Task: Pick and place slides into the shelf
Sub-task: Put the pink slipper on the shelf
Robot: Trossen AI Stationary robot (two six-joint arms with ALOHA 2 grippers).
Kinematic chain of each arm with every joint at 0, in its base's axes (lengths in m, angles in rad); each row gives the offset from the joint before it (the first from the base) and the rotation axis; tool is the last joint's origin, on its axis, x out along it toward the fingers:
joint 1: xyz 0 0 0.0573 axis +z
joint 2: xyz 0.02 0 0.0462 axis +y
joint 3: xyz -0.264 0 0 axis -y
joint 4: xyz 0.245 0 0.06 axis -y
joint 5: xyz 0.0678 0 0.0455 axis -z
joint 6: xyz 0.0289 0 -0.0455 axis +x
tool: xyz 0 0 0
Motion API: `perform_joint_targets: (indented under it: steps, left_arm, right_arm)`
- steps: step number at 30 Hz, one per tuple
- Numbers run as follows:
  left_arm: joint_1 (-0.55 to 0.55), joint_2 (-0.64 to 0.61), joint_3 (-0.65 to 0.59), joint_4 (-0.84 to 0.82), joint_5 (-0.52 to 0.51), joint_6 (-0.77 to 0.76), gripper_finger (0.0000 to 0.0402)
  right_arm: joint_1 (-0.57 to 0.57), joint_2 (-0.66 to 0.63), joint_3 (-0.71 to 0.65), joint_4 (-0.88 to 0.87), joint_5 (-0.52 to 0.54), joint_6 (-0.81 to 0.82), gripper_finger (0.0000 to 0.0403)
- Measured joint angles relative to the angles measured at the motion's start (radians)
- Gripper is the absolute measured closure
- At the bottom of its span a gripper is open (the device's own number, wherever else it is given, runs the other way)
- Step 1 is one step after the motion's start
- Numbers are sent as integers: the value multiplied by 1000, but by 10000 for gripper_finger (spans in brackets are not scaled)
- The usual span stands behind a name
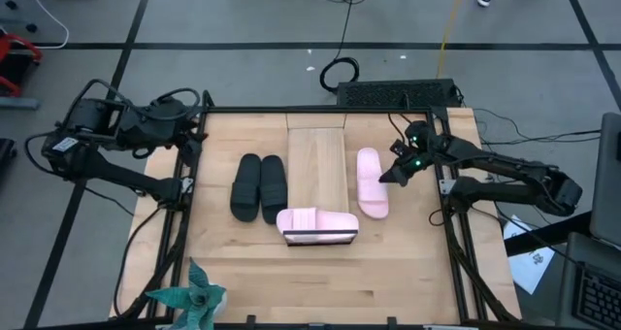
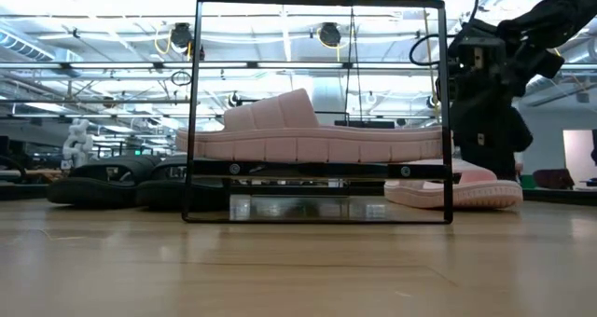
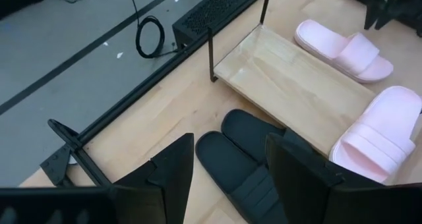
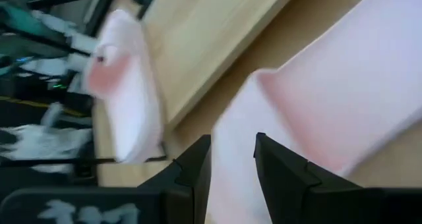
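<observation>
Right gripper [image 1: 395, 174], fingers partly apart, empty, hovers at the outer edge of a pink slide [image 1: 372, 182] lying just beside the shelf [image 1: 317, 165]. 2nd pink slide [image 1: 317, 222] sits crosswise on the shelf's near end. Black pair [image 1: 259, 186] touches, left of shelf. Left gripper [image 3: 227, 178] partly apart, back at table's left edge.

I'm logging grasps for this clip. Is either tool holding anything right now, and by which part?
Nothing is clearly held. The right tool hovers at the loose pink slide, fingers parted over its edge; the left tool waits open.
</observation>
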Motion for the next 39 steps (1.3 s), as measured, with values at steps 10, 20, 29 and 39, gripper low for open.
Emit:
perform_joint_targets:
  steps: [10,20,29,39]
  left_arm:
    - [0,84,0,1,0,30,208]
    - [0,111,0,0,0,45,208]
    - [0,109,0,0,-27,41,208]
    - [0,109,0,0,-33,15,208]
  right_arm:
    - [-47,80,0,-77,27,-187,293]
    - [-46,192,1,-18,-1,-253,293]
    - [-44,262,36,-14,-8,-320,293]
    - [-42,372,131,-163,-59,-442,293]
